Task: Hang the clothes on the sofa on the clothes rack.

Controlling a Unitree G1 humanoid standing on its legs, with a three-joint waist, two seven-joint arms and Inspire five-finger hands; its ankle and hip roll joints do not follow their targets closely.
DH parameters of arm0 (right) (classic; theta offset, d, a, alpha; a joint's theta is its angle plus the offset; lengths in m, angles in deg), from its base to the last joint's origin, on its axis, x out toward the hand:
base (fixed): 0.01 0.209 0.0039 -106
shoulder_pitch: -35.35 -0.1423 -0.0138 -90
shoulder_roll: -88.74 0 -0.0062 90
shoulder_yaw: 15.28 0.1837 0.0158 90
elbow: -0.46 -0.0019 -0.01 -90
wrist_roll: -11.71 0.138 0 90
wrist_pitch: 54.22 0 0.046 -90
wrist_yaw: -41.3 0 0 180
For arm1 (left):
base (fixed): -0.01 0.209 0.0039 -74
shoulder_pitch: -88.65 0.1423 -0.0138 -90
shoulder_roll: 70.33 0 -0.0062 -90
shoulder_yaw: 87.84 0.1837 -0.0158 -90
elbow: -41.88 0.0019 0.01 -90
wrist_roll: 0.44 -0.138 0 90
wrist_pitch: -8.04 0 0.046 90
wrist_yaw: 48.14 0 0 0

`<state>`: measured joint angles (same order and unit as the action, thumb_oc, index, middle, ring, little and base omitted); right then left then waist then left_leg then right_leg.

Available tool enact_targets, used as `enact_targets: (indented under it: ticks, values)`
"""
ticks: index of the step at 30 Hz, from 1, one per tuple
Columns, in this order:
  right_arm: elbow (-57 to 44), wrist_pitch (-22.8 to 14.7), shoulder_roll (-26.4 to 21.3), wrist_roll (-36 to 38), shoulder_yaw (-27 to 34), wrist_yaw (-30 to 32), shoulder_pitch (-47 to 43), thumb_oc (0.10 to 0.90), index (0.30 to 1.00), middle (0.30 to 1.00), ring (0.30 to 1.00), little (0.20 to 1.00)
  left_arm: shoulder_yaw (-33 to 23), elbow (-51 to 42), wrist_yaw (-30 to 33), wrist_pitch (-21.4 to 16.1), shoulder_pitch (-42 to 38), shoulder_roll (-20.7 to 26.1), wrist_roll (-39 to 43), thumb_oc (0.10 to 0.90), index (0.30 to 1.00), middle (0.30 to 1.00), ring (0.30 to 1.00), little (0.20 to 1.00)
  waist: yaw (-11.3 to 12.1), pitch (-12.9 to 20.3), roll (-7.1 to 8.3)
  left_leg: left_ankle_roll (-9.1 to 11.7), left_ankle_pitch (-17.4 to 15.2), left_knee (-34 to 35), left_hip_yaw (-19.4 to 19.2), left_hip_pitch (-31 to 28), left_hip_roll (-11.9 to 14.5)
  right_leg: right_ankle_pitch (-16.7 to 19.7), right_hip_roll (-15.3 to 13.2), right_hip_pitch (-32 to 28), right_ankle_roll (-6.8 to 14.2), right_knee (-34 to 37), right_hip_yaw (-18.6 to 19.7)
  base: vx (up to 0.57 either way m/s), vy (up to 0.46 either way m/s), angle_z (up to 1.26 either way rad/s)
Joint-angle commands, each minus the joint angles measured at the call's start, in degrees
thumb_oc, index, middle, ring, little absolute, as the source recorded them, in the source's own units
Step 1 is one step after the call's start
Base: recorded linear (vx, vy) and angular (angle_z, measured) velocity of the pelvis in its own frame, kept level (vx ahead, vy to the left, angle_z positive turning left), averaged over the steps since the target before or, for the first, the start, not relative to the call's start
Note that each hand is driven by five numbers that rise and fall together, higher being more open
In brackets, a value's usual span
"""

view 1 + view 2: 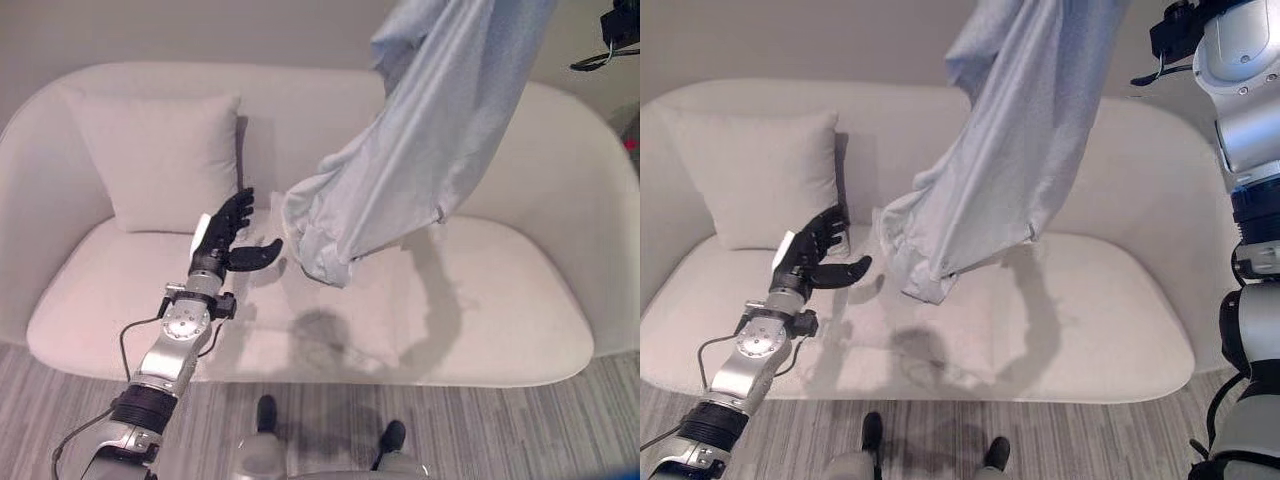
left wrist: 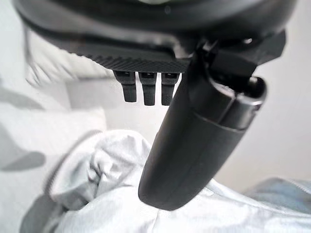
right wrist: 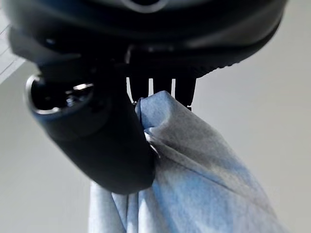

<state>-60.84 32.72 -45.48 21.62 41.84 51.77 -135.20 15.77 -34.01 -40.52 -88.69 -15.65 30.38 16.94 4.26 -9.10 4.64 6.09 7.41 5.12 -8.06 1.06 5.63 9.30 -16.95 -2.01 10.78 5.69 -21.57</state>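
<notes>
Resting against the backrest at the left end of the white sofa is a white cushion. Left hand: fingers spread and straight, holding nothing, poised above the seat just beside the hanging hem. Light blue garment: suspended above the seat, clear of it. Right hand: raised high, thumb and fingers pinching the garment's top edge.

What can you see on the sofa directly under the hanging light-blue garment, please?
Under the light-blue garment, held up by the right hand, the sofa seat shows a second white cushion lying flat, with the garment's shadow. The sofa back behind it is bare. The open left hand is beside its lower end.
</notes>
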Motion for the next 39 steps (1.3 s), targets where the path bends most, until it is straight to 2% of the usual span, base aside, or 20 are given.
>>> enact_targets:
  ticks: [1, 5, 7, 12, 22, 25, 33, 39]
  values:
    - [2.72, -4.17, 3.56, 3.20, -2.57, 4.58, -10.29, 0.400, 0.300, 0.300, 0.300, 0.300, 2.43, 0.67, 1.96, -5.56, -6.52, 0.21, -1.23, 0.800, 0.900, 0.900, 0.900, 0.900, 0.09, 10.16, 2.68, 0.47, -9.48, -0.12, -0.59, -3.97, -1.36, -2.51, -1.24, -4.37, 2.99, -0.69, -1.31, 0.00, -0.013, -0.12]
    - [5.98, -4.08, 6.10, 4.28, -5.35, 4.95, -13.78, 0.400, 0.300, 0.300, 0.300, 0.300, 4.93, 4.02, 4.00, -5.59, -11.89, -1.84, -1.14, 0.800, 0.900, 0.900, 0.900, 0.900, -0.69, 10.35, 2.80, 0.53, -9.53, -0.12, -0.96, -4.43, -1.27, -2.53, -0.95, -4.44, 2.91, -0.69, -0.87, 0.00, -0.026, -0.07]
    - [8.16, -4.02, 8.62, 4.60, -7.63, 5.21, -16.18, 0.400, 0.300, 0.300, 0.300, 0.300, 8.25, 5.47, 4.02, -5.35, -16.38, -3.01, -1.54, 0.800, 0.900, 0.900, 0.900, 0.900, -1.49, 10.56, 2.69, 0.62, -9.60, -0.12, -1.24, -4.92, -1.12, -2.52, -0.83, -4.65, 2.87, -0.69, -0.57, 0.00, -0.031, -0.05]
    - [9.41, -4.32, 11.02, 5.21, -8.76, 5.84, -18.38, 0.400, 0.300, 0.300, 0.300, 0.300, 12.27, 9.77, 3.41, -4.80, -19.92, -4.89, -2.07, 0.800, 0.900, 0.900, 0.900, 0.900, -2.44, 10.64, 2.35, 0.75, -9.62, -0.12, -1.54, -5.44, -0.89, -2.86, -0.55, -4.90, 2.78, -0.69, -0.19, 0.01, -0.022, -0.08]
    - [11.37, -4.78, 9.97, 5.81, -11.50, 5.79, -21.61, 0.400, 0.300, 0.300, 0.300, 0.300, 13.82, 10.41, 1.06, -4.26, -15.38, -4.26, -4.59, 0.800, 0.900, 0.900, 0.900, 0.900, -2.57, 10.52, 2.00, 0.83, -9.56, -0.12, -1.86, -5.68, -0.70, -3.44, -0.23, -4.94, 2.62, -0.69, 0.01, 0.00, -0.008, -0.02]
    - [10.64, -5.35, 7.75, 5.77, -12.33, 6.06, -22.60, 0.400, 0.300, 0.300, 0.300, 0.300, 12.65, 10.47, 1.27, -4.27, -12.07, -2.91, -6.68, 0.800, 0.900, 0.900, 0.900, 0.900, -2.64, 10.60, 2.07, 1.04, -9.52, -0.12, -1.81, -5.67, -0.38, -3.62, 0.04, -4.87, 2.49, -0.69, 0.01, 0.00, 0.000, 0.00]
    - [10.40, -5.71, 4.57, 6.41, -13.23, 5.99, -22.84, 0.400, 0.300, 0.300, 0.300, 0.300, 9.20, 8.03, 1.96, -4.62, -8.83, -1.33, -5.06, 0.800, 0.900, 0.900, 0.900, 0.900, -2.58, 10.64, 2.34, 1.15, -9.46, -0.12, -2.05, -5.79, 0.10, -3.91, 0.65, -4.87, 2.21, -0.69, 0.23, 0.00, 0.000, 0.00]
    - [9.63, -5.94, 4.58, 6.92, -13.55, 5.84, -23.22, 0.400, 0.300, 0.300, 0.300, 0.300, 10.27, 10.17, 1.20, -4.09, -7.63, -2.94, -4.37, 0.800, 0.900, 0.900, 0.900, 0.900, -2.94, 10.76, 2.50, 1.16, -9.46, -0.12, -2.44, -6.16, 0.29, -4.03, 1.09, -4.88, 2.00, -0.69, 0.59, 0.01, -0.008, -0.04]
